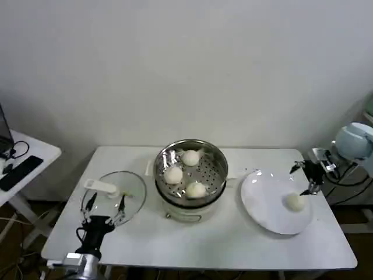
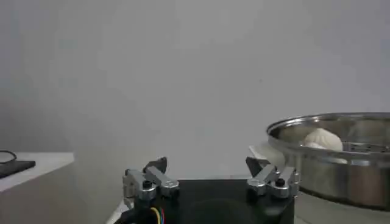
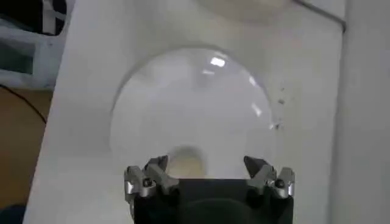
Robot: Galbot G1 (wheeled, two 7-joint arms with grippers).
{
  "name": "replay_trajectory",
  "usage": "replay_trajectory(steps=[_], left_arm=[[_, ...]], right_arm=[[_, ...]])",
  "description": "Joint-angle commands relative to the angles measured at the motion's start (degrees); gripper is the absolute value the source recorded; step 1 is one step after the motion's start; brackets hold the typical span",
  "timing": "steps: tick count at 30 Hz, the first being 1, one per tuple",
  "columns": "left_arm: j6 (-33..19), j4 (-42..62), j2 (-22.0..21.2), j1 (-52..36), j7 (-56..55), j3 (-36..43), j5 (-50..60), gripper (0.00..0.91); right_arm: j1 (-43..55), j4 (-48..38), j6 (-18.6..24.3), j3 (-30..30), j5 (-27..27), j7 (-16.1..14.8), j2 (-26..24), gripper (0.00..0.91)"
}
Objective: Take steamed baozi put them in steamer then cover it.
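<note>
Now three baozi (image 1: 185, 174) in steamer (image 1: 217, 153), one baozi (image 1: 294, 202) on plate (image 1: 262, 198)

No words, labels, brands, numbers or signs can be read on anything here — not on the steamer (image 1: 190, 173), the glass lid (image 1: 115, 196), the plate (image 1: 274, 201) or the buns (image 1: 196, 189), all of which have plain surfaces. The table (image 1: 221, 239) and the wall behind it are bare of any writing. The dark flat device (image 1: 20, 172) on the side table has no marks that can be made out — it is too small to tell.
</note>
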Motion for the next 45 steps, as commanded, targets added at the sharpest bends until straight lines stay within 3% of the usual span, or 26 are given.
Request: replay_trajectory(steps=[1, 8, 20, 45], left_arm=[[-0.3, 0.0, -0.4, 0.5, 0.1, -0.4, 0.3, 0.907], [-0.2, 0.3, -0.8, 0.4, 0.1, -0.4, 0.9, 0.907], [0.1, 0.9, -0.8, -0.1, 0.0, -0.7, 1.0, 0.907], [0.0, 1.2, -0.9, -0.5, 0.0, -0.3, 1.9, 0.907]], right_arm=[[-20.7, -11.6, 0.0, 17.1, -5.6, -0.4, 1.7, 0.907], [-21.0, -17.7, 0.8, 18.1, -7.1, -0.7, 7.2, 0.907], [-20.6, -23.7, 1.8, 18.8, -8.9, -0.9, 12.3, 0.907], [-19.6, -26.5, 1.0, 17.6, -8.5, -1.3, 15.3, 0.907]])
